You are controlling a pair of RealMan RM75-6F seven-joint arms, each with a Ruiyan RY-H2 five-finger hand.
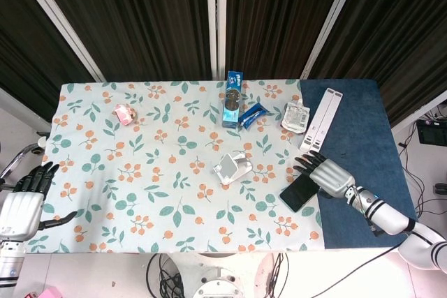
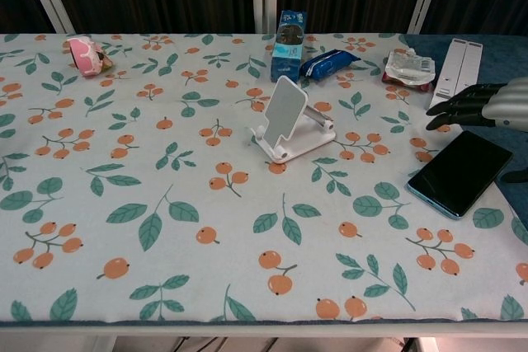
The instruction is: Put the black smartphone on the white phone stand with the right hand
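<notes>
— Black, the smartphone (image 2: pixel 459 173): where does it lie, counted from the white phone stand (image 2: pixel 286 119)?
— To the right of the stand and a little nearer to the robot, flat with the screen up, on the right border of the flowered tablecloth (image 2: pixel 148 171), well apart from the stand.
— And the right hand (image 1: pixel 327 174)?
— It hangs just over the far end of the smartphone, fingers (image 2: pixel 452 108) stretched and apart, pointing toward the stand; it holds nothing. Whether it touches the smartphone cannot be told.
— The left hand (image 1: pixel 21 204)?
— Far left of the stand, off the table edge, fingers spread, nothing in it.
— What stands behind the stand?
— A blue carton (image 2: pixel 288 34), beside it a blue packet (image 2: pixel 327 63), further right a white pouch (image 2: pixel 407 66) and a white folded holder (image 2: pixel 454 76).
</notes>
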